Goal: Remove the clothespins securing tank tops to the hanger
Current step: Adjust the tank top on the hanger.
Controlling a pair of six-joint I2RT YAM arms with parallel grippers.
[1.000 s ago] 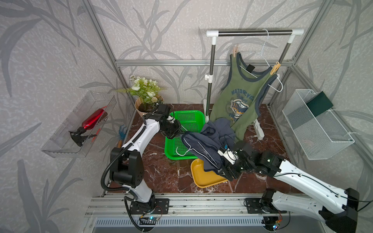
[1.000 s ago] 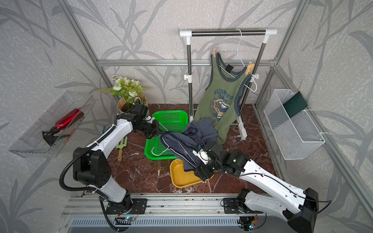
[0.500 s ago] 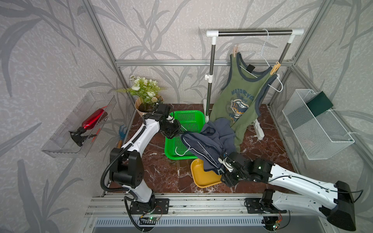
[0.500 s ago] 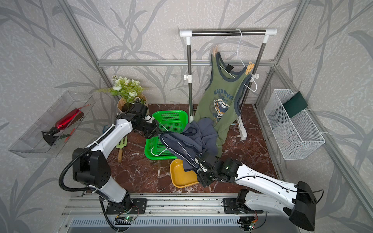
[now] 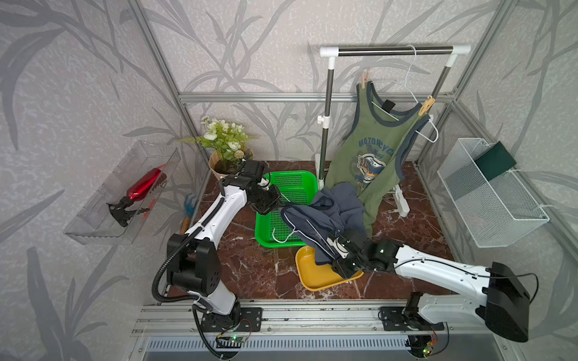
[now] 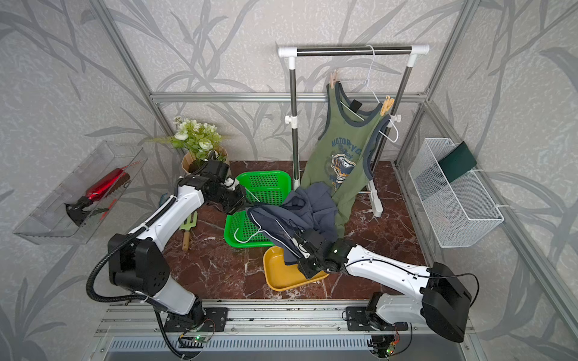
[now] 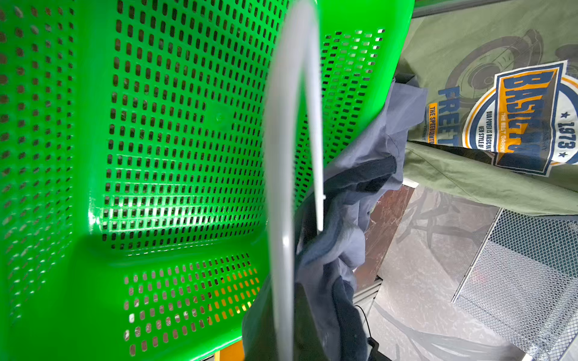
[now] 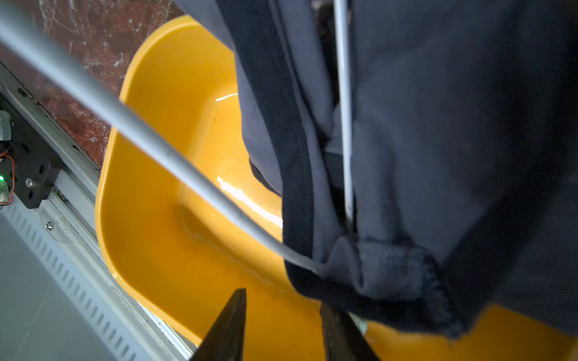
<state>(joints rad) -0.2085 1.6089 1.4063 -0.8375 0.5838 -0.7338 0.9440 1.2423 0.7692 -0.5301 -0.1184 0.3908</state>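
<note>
The marbled desk carries a clothes rack at its back; from the rack's bar a wire hanger holds the olive tank top, whose lower edge passes behind the slate-blue tank top; that blue top hangs bunched between the two arms, over a green basket and a yellow tray; the left gripper, above the basket, has its jaws pressed together on the white hanger that carries the blue top; the right gripper sits just under that top's dark hem, above the tray, its jaws standing apart with only tray showing between them; the olive top's straps are pinned by a pale tan clothespin and a yellow-orange clothespin.
</note>
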